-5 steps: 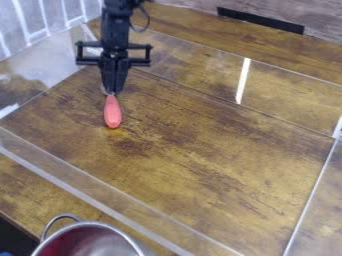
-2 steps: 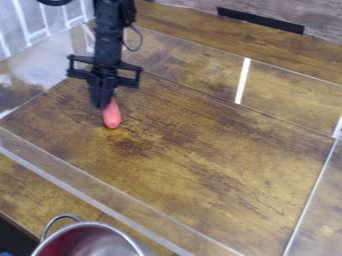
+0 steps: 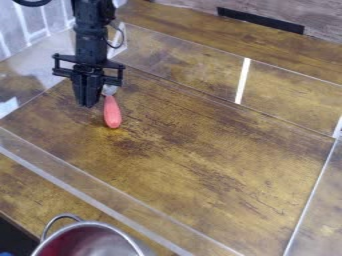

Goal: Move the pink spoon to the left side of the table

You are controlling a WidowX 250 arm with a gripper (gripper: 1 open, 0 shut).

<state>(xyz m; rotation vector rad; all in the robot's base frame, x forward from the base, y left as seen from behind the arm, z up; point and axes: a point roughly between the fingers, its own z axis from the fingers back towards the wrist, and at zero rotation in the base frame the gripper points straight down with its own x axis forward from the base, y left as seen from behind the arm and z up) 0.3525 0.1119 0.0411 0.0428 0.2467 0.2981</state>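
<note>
"Where is the spoon?"

"The small spoon with the salmon-pink plastic handle (image 3: 112, 112) lies on the dark brown wood-grain tabletop (image 3: 201, 150), toward the upper left of the view. Its handle end points down the picture, and the black metal robot gripper (image 3: 90, 100) is just beside it, on its left."

"Is the pincer clamped on it?"

"I can't see that it is. The handle lies in plain sight to one side of the fingers. Whether they are apart or together I can't tell; they are too small and dark here."

"So which step are we in?"

"My reading is that the spoon is already over on the left and the arm is at the letting-go stage, or close to it. If that spot counts as the left side, the next move is to lift straight up and back off without nudging the handle. If it doesn't, the fingers need to line up over the spoon again and take hold."

"What differs from the earlier frames?"

"The gripper has shifted left. A second ago it was above the top end of the spoon; now it is off to the side, and more of the spoon's upper part shows. The handle has hardly moved. The big shiny steel bowl (image 3: 88, 242) at the bottom edge is where it was."
</note>
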